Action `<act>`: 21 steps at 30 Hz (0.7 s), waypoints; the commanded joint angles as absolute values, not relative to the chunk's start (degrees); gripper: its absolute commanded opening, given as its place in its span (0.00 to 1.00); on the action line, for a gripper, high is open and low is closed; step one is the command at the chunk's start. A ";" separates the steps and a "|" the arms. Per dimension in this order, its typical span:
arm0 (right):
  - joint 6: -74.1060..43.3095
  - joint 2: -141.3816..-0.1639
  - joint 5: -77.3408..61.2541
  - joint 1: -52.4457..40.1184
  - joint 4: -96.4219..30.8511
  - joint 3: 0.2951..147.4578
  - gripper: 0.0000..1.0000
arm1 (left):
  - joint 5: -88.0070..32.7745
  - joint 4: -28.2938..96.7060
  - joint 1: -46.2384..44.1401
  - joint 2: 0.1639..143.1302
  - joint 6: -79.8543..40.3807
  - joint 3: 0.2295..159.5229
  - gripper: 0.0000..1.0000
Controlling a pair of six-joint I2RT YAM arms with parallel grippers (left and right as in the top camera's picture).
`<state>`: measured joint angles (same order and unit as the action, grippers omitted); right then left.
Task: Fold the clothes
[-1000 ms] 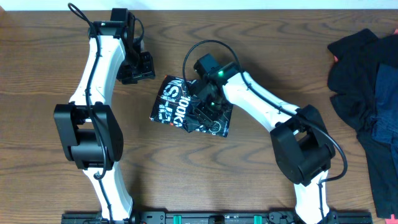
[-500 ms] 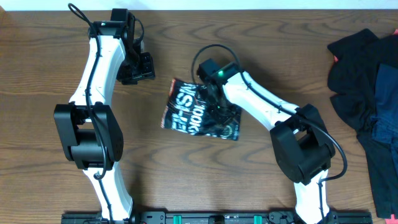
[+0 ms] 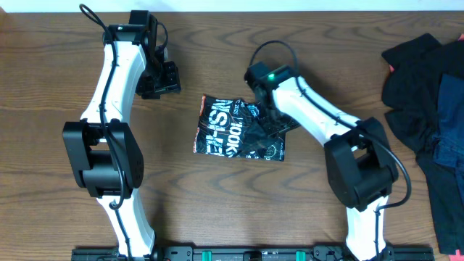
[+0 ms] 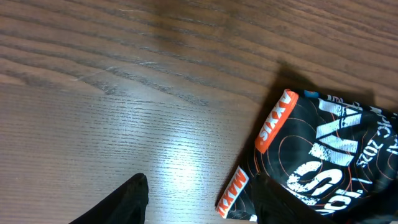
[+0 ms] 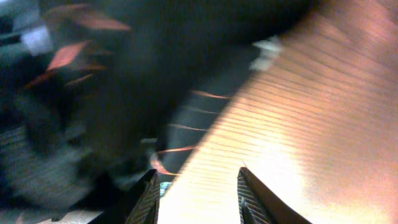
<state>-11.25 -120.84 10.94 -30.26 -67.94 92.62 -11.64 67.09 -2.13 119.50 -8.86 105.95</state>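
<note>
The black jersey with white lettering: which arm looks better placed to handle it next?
Probably the right. The right gripper sits at the jersey's right edge, with fabric just beside its fingers, while the left gripper hangs apart from it over bare wood.

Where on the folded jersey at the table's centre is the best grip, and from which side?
Likely the left edge of the jersey, approached from the left by the left gripper: that edge lies straight and free, while the right side is bunched beneath the right gripper.
</note>
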 commanded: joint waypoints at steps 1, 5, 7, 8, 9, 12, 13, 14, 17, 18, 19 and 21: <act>-18.94 -116.97 12.08 -27.94 -67.90 92.97 0.40 | -11.53 67.42 -2.07 119.26 -9.08 106.06 0.56; -8.58 -114.78 1.15 -28.23 -64.97 92.97 0.40 | -11.55 67.37 -2.07 119.26 -9.08 106.06 0.56; -5.41 -113.73 -2.07 -29.02 -63.02 92.97 0.42 | -11.53 67.40 -2.07 119.26 -9.08 106.06 0.56; -3.20 -113.43 -3.97 -29.45 -61.91 92.97 0.43 | -11.53 67.40 -2.07 119.26 -9.08 106.06 0.56; -0.27 -113.19 -6.79 -29.91 -60.55 92.97 0.44 | -11.55 67.40 -2.07 119.26 -9.08 106.06 0.56; 3.97 -113.16 -12.86 -31.38 -57.56 92.97 0.51 | -11.55 67.40 -2.07 119.26 -9.08 106.06 0.56; 3.92 -113.34 -12.80 -31.97 -56.84 92.95 0.51 | -11.55 67.40 -2.07 119.26 -9.08 106.06 0.56; 3.88 -113.51 -12.40 -32.32 -56.55 92.95 0.50 | -11.55 67.40 -2.07 119.26 -9.08 106.06 0.56; 3.36 -114.15 -12.21 -32.95 -56.45 92.88 0.50 | -11.55 67.40 -2.07 119.26 -9.08 106.06 0.56; 2.87 -114.39 -12.21 -32.97 -56.51 92.88 0.49 | -11.55 67.42 -2.07 119.26 -9.08 106.06 0.56; 2.31 -114.89 -12.23 -32.99 -56.53 92.88 0.49 | -11.55 67.42 -2.07 119.26 -9.08 106.06 0.56; 1.72 -115.72 -12.23 -32.97 -56.69 92.88 0.45 | -11.55 67.42 -2.07 119.26 -9.08 106.06 0.56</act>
